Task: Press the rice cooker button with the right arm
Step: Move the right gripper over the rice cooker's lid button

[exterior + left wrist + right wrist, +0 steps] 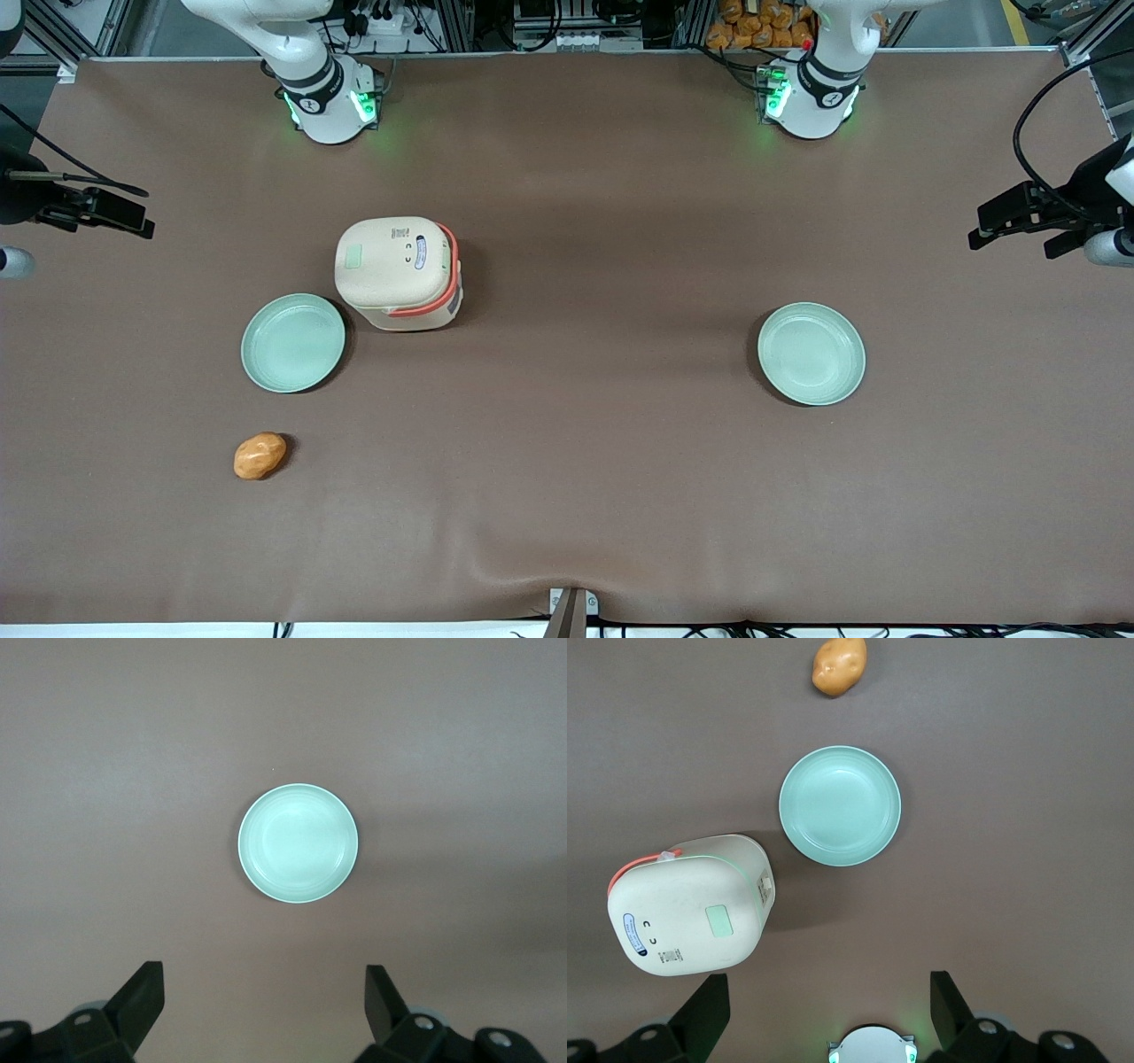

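The cream rice cooker with its coral-orange handle band stands on the brown table, lid shut, toward the working arm's end. A pale green patch and a blue label show on its lid. It also shows in the right wrist view. My right gripper hangs high above the table, open and empty, with its black fingers spread wide. It is well above the cooker and off to one side of it, touching nothing. In the front view the gripper shows at the frame's edge.
A pale green plate lies beside the cooker, slightly nearer the front camera. A potato lies nearer the camera still. A second green plate lies toward the parked arm's end. The right arm's base stands at the table's back edge.
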